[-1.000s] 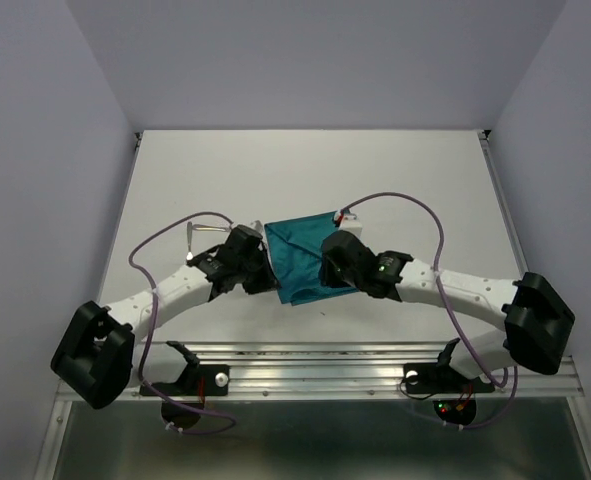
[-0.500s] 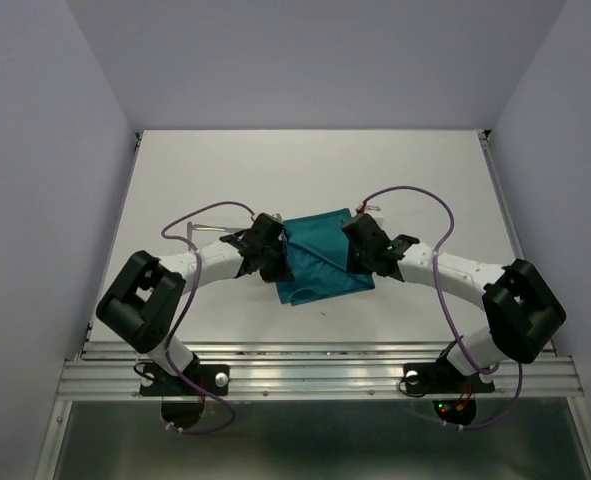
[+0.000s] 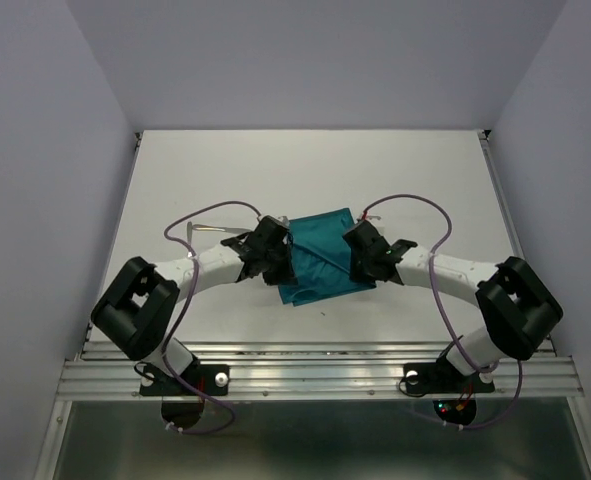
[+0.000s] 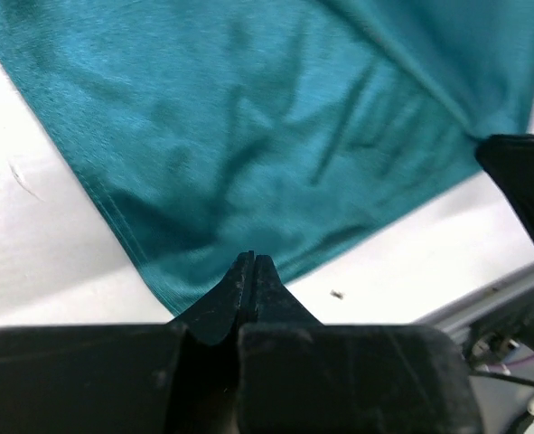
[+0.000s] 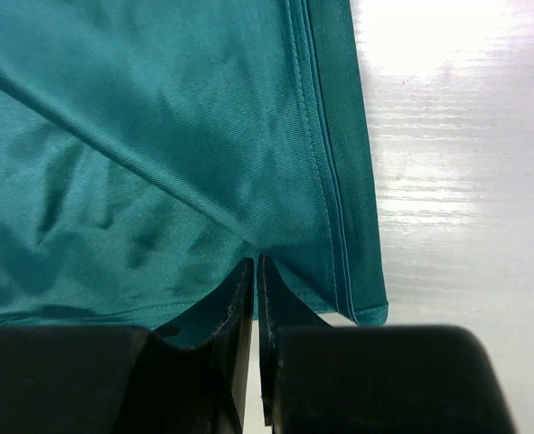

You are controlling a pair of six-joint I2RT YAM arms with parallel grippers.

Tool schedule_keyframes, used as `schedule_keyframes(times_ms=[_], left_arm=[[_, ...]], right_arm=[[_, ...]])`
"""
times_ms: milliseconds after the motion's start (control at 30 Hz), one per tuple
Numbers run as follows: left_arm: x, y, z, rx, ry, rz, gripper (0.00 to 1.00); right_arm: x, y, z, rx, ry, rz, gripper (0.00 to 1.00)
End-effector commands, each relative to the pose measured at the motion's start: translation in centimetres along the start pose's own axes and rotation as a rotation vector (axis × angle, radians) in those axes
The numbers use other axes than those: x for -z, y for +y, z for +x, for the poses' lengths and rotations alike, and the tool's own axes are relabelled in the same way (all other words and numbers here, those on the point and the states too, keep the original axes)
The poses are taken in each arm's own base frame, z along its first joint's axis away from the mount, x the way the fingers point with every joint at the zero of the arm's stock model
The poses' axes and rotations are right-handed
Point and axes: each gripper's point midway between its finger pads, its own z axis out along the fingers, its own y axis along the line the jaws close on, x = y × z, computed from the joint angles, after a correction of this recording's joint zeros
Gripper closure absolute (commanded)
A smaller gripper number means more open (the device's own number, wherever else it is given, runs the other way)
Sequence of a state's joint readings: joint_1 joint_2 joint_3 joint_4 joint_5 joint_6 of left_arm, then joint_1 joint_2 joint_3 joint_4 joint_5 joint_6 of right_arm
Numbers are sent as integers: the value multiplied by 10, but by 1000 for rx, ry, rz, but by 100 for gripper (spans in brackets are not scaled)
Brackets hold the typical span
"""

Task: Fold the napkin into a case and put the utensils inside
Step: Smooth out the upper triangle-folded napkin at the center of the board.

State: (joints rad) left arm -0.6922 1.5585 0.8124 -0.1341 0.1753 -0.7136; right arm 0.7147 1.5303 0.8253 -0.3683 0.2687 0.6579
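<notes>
Teal napkin (image 3: 320,258) mid-frame on white surface (image 3: 425,180), not held, shut left tool over its left, shut right tool over its right. Silver utensils (image 3: 215,231) just left.

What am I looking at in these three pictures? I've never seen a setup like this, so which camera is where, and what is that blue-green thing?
This is a robot with two arms, the left arm and the right arm, bolted side by side at the near edge of a white table. The wide picture comes from a fixed camera above and behind them. The two close-ups come from a camera on each wrist. The blue-green thing is a napkin, a plain cloth lying partly folded mid-table. The black left gripper, at the bottom of its close-up, is shut empty over a corner of the cloth. The right gripper is shut empty over it near the hemmed edge at the other side. Left of the cloth lies slim silver cutlery; I cannot tell how many pieces.
</notes>
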Motion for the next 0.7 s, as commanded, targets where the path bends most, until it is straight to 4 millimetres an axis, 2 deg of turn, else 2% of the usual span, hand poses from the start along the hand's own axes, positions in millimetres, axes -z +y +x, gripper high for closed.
schedule_keyframes(times_ms=[0,100,200,300,433,567,667], left_arm=[[31,-29,-19,-53,-80,79,100],[30,-32,-8,-65,-44,105,100],[22,-31,7,-75,6,122,100],[12,-25,19,-84,53,116,100],[-3,-15,33,-97,112,78,100],[-12,-6,37,-109,125,23,100],[-10,-4,33,-120,119,-4,100]], right_arm=[[23,9,-18,-18,-59,-52,89],[27,15,-15,-39,-43,-91,89],[22,18,-1,-54,-7,-110,89],[13,15,19,-52,39,-106,89],[3,14,30,-60,64,-108,89],[2,12,25,-45,55,-83,89],[14,5,4,-25,-13,-34,89]])
